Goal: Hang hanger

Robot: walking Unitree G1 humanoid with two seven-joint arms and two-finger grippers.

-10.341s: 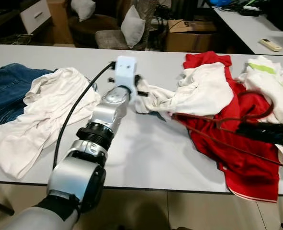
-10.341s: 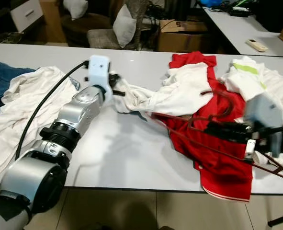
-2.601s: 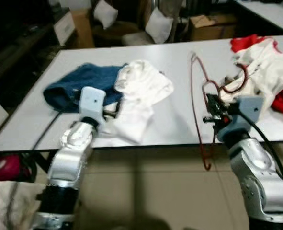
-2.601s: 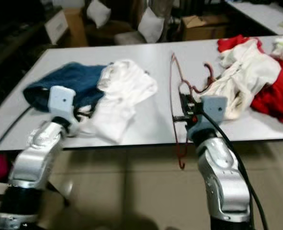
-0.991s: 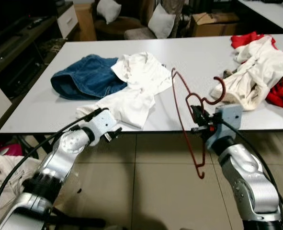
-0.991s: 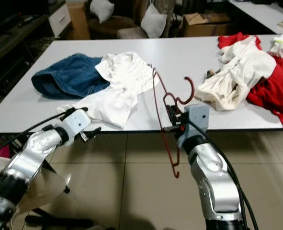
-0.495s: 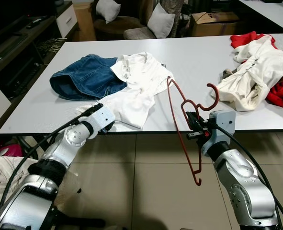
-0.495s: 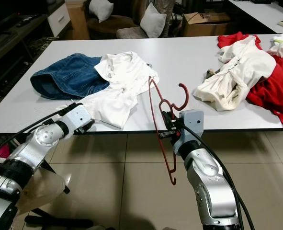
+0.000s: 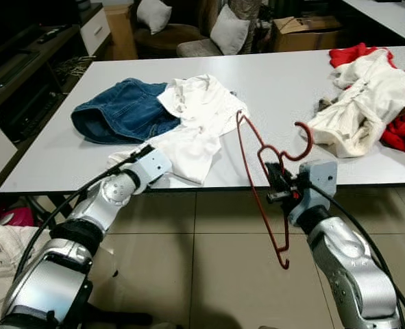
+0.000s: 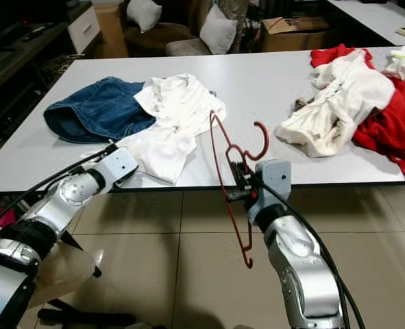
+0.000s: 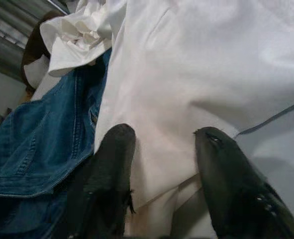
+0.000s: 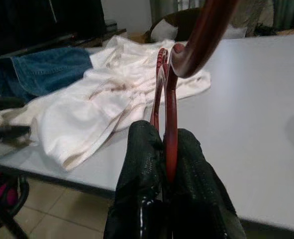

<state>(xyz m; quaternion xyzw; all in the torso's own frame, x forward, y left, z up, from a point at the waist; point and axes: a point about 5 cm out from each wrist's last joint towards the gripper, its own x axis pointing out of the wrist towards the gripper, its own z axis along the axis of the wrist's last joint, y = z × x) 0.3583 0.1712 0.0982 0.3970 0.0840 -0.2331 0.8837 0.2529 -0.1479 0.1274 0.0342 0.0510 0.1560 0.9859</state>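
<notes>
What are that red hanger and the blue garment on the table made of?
The red hanger, pinched in the right tool, looks like thin wire with a smooth coating, perhaps plastic. The blue garment looks like denim: matte, with visible stitched seams.

Two silver arms (image 9: 86, 226), built of rounded brushed-metal segments with black ribbed collars at the joints. A boxy pale grey wrist housing (image 9: 316, 179) caps each one. A black cable (image 9: 363, 229) loops along each forearm. Each gripper has black fingers (image 12: 139, 169), finely textured and blunt-tipped, glossy where the light catches them.
</notes>
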